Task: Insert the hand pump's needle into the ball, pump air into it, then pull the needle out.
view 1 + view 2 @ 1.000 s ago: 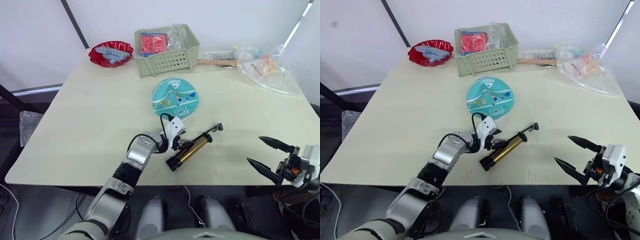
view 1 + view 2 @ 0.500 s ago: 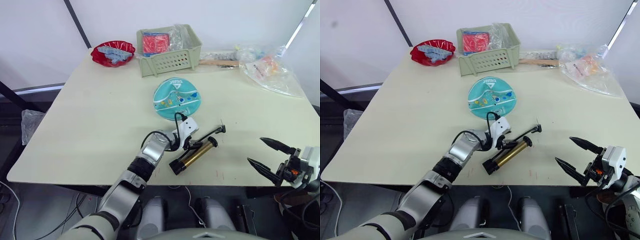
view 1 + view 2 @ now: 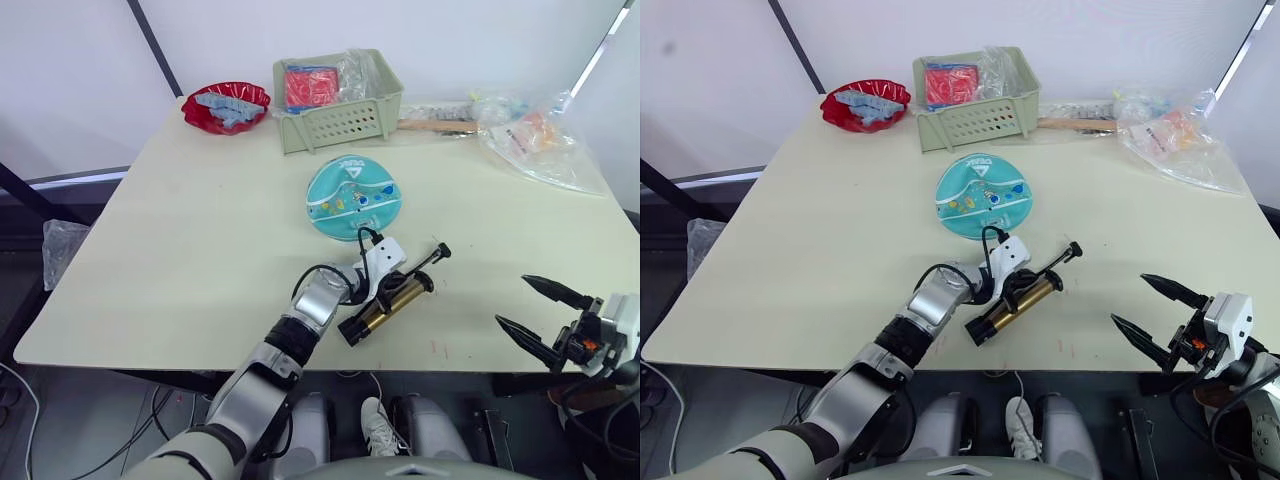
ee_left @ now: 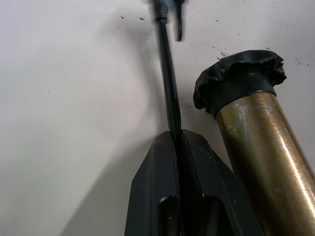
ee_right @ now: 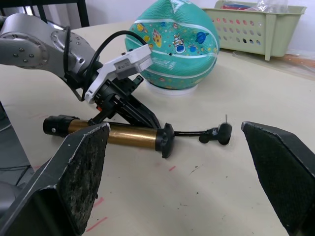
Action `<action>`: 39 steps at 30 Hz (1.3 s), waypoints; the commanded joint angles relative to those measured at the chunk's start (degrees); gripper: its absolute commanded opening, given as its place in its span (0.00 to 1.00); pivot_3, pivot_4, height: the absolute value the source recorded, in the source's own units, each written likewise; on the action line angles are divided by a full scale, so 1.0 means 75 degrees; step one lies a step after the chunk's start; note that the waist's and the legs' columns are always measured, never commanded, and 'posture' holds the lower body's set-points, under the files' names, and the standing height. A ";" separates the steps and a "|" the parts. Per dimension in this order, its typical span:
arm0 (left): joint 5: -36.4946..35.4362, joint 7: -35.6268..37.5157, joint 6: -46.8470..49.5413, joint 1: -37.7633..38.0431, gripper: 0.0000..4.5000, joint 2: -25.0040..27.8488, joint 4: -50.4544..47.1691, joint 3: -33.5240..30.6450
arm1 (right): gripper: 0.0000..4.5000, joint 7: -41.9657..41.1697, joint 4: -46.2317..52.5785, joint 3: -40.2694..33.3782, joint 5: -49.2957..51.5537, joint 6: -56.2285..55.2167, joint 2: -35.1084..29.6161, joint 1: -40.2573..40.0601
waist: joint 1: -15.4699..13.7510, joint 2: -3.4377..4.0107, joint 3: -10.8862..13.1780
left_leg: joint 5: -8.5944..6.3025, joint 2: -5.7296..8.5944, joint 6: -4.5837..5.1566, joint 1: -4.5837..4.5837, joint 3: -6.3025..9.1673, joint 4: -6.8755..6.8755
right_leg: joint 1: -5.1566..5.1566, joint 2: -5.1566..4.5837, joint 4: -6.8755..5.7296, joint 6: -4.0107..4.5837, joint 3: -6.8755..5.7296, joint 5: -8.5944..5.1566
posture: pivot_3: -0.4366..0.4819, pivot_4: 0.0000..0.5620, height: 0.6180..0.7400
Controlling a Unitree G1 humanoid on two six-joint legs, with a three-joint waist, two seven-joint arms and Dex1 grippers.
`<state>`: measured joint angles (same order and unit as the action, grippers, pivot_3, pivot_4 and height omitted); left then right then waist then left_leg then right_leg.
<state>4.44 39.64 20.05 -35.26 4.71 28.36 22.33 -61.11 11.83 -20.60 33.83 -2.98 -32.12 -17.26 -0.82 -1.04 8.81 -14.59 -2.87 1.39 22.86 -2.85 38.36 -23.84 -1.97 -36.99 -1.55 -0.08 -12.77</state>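
Note:
The teal ball sits mid-table on a white ring. In front of it lies the hand pump, its gold barrel flat on the table and its T-handle away from the near edge. My left gripper reaches over the barrel's far end and is shut on the thin black hose. That hose runs to a black fitting with the needle sticking up from it, resting on the table clear of the ball. At the table's near right edge my right gripper stands open and holds nothing.
A green basket with red packets stands at the back, with a red bowl to its left. Crumpled plastic bags and a wooden stick lie at the back right. Bare table lies between the pump and my right gripper.
My left gripper has slid right along the pump and closed on the hose. The pump has shifted slightly. The right gripper has stayed put.

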 commanded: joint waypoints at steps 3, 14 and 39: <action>-0.0160 -0.0014 -0.1051 0.0202 0.01 0.0026 -0.0696 -0.0199 | 1.00 0.0827 0.0799 0.0014 0.0455 0.0827 0.0166 0.0023 | 0.0004 0.0000 0.0000 | 0.0000 -0.0001 0.0000 0.0001 0.0007 -0.0001 | -0.0001 0.0000 0.0000 0.0004 -0.0001 0.0002 | 0.48 0.27 0.98; -0.0705 0.0615 -0.2488 0.0398 0.01 0.0257 -0.0931 -0.0617 | 1.00 0.3422 0.1685 0.0329 0.1039 0.3085 0.0796 0.0653 | 0.0006 0.0003 0.0000 | 0.0000 -0.0001 0.0000 0.0006 0.0008 -0.0001 | -0.0002 -0.0002 0.0000 0.0024 -0.0005 0.0013 | 0.48 0.27 0.98; -0.1024 0.1719 -0.3524 0.0486 0.01 0.0441 -0.0705 -0.0686 | 1.00 0.5926 0.1879 0.0424 0.3692 0.5822 0.1377 0.2368 | 0.0015 0.0001 0.0000 | 0.0000 0.0000 0.0001 0.0017 0.0008 -0.0001 | -0.0002 0.0000 0.0005 -0.0006 -0.0012 0.0030 | 0.48 0.27 0.98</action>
<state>-2.47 52.27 -4.79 -31.24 8.33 24.05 17.57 -16.81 23.78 -17.12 60.20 40.65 -21.55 -0.23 -0.71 -1.02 8.81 -14.58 -2.86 1.40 22.99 -2.79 38.35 -23.86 -1.97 -36.95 -1.59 -0.18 -12.55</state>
